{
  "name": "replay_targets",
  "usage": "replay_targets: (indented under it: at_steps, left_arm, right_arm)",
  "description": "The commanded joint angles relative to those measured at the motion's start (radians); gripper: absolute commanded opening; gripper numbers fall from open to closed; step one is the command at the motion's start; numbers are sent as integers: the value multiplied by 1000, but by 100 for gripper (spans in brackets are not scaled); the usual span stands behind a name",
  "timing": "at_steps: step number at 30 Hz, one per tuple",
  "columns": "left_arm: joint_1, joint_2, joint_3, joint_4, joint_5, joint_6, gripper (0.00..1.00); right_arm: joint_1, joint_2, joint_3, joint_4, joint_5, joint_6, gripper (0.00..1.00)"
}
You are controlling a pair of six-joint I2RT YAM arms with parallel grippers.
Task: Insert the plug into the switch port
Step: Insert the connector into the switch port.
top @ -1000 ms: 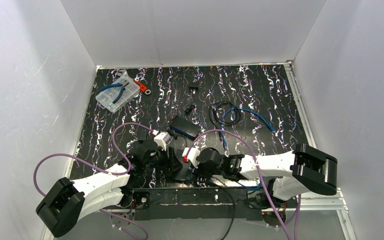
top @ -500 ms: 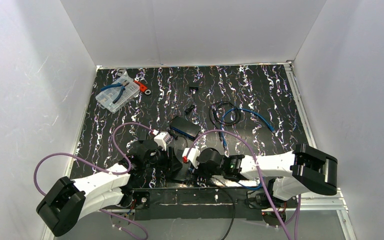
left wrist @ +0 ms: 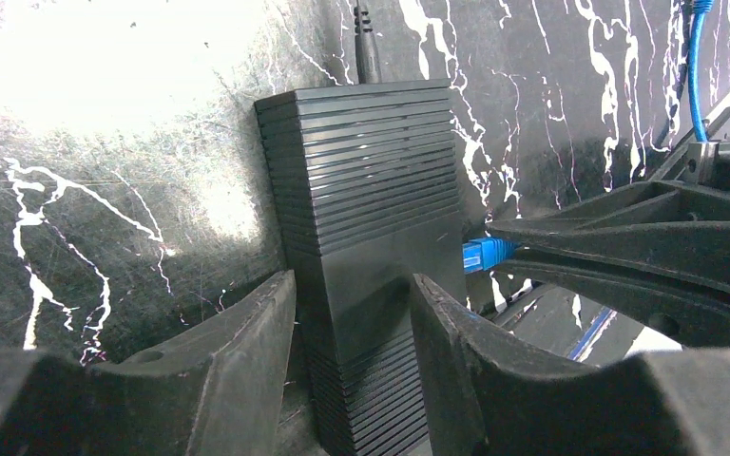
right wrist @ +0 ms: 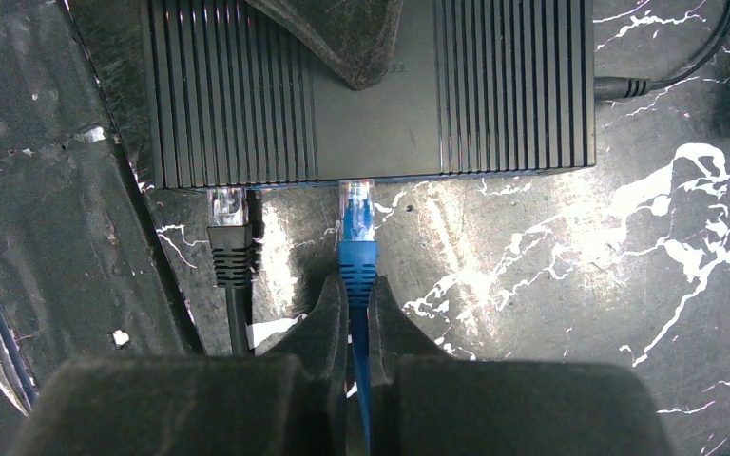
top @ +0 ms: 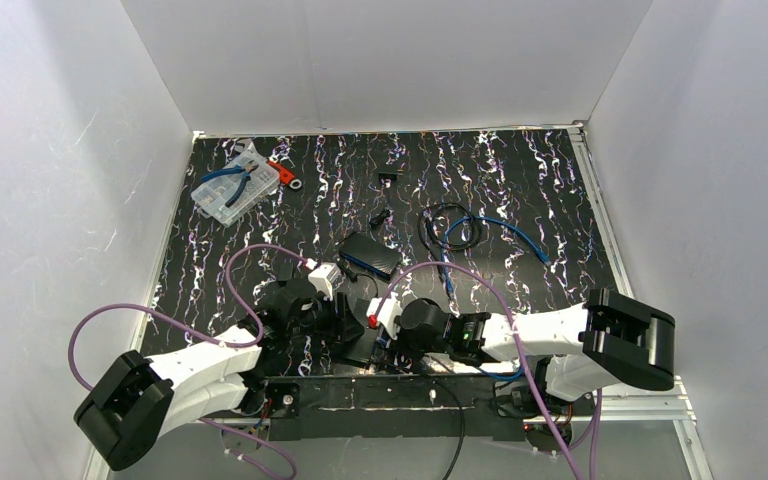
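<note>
The black ribbed switch (left wrist: 361,171) lies on the marbled mat near the front edge. My left gripper (left wrist: 352,361) is closing on the switch, one finger on each side. In the right wrist view the switch (right wrist: 494,95) fills the top. My right gripper (right wrist: 356,304) is shut on the blue cable just behind the blue plug (right wrist: 356,218). The plug's clear tip sits at the switch's port edge, also seen in the left wrist view (left wrist: 485,254). How deep it sits is hidden. In the top view both grippers meet at the switch (top: 360,345).
A black cable's plug (right wrist: 231,237) sits in the port beside the blue one. A power cord (right wrist: 627,87) leaves the switch's far end. A parts box with pliers (top: 232,185), a black box (top: 370,255) and coiled cables (top: 460,230) lie farther back. A metal rail (top: 390,395) runs along the near edge.
My right wrist has shifted slightly right and toward the front edge with the blue plug. The left arm has barely moved.
</note>
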Motion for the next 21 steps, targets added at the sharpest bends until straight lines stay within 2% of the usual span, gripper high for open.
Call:
replay_targets:
  at_steps: [1,9,21]
  left_arm:
    - [-11,26,-5,-48,95,-17,45]
    - [-11,62,-7,-33,120,-35,43]
    - [-11,52,-16,-45,145,-54,40]
  right_arm:
    - [9,-19,14,233,9,7,1]
    - [14,-26,0,292,-8,19,1]
    - [17,-12,8,419,75,67,1]
